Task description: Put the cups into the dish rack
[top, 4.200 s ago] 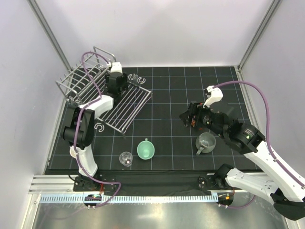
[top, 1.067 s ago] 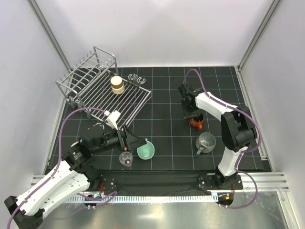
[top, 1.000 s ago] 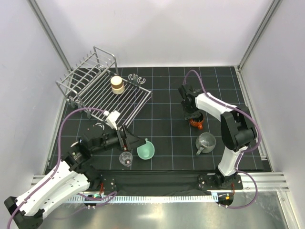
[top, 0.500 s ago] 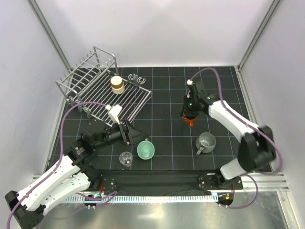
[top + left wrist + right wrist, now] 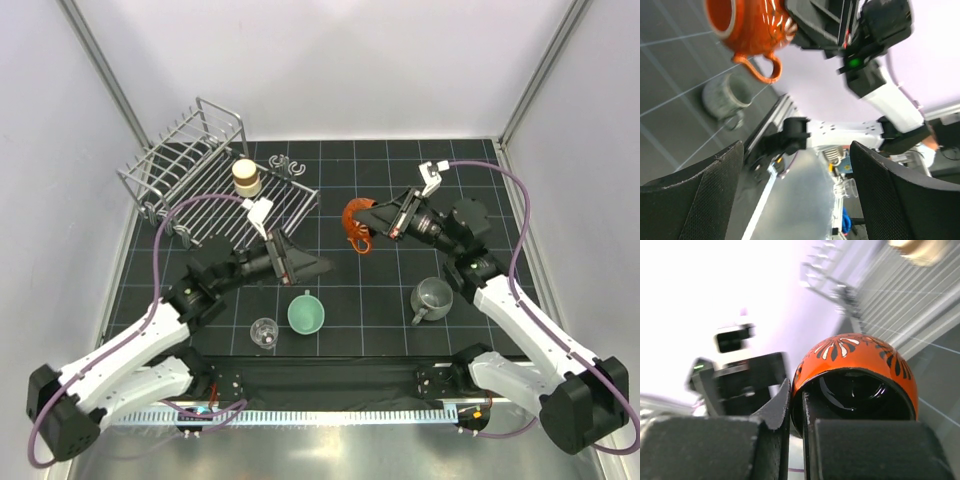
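The dish rack (image 5: 215,185) sits upper left, one cup (image 5: 245,177) standing on its bars. At centre the right end effector (image 5: 380,228) holds another cup (image 5: 356,222) above the counter (image 5: 340,172). Along the bottom, left to right: glass (image 5: 264,332), small cup (image 5: 306,313), mug (image 5: 432,297).

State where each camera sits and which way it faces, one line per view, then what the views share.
Top external: above and behind the bases, looking down on the mat, dish rack, left arm and right arm.
Left wrist: on the left arm, facing the right arm across the open left gripper; grey mug beyond.
Right wrist: on the right arm, facing the dish rack past the right gripper, shut on the orange cup.
Shared: the orange cup shows in all three.
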{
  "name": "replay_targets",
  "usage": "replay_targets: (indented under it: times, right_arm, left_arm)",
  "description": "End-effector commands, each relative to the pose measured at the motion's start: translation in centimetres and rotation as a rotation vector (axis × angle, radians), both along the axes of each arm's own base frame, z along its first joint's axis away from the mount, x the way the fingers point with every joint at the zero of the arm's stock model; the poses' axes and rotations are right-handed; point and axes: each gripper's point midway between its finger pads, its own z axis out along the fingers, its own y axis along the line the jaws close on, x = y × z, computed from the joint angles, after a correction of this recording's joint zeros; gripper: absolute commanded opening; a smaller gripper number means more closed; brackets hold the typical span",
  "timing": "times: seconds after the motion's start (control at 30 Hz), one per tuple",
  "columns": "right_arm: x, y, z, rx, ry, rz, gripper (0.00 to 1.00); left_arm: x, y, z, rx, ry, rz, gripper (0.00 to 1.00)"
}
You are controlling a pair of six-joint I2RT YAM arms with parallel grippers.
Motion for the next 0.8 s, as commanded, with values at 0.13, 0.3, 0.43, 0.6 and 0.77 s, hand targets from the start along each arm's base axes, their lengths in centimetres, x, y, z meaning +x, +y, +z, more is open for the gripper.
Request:
replay_targets:
  times: [0.13, 0.3, 0.43, 0.6, 0.77]
  right_arm:
    - [-5.6, -0.2, 10.7, 0.416, -0.256, 0.172, 0.04]
    - [-6.6, -0.3, 11.2, 0.516, -0.263, 0.210, 0.04]
    - [-6.9, 0.0, 10.9, 0.539, -0.260, 0.220, 0.04]
    - [-7.4, 0.4, 11.2, 0.555, -0.273, 0.224, 0.04]
    - [-7.5, 0.5, 11.3, 0.569, -0.279, 0.210, 0.04]
  left_arm:
    - [-0.2, -3.2, 5.6, -0.191, -0.063, -0.112, 0.83]
    - [0.5, -3.9, 6.2, -0.204, -0.072, -0.093, 0.81]
    - [1.1, -4.3, 7.0, -0.230, -0.079, -0.076, 0.78]
    - [1.8, -4.5, 7.3, -0.238, -0.072, -0.049, 0.70]
    - [2.0, -4.9, 7.3, -0.237, -0.063, -0.043, 0.56]
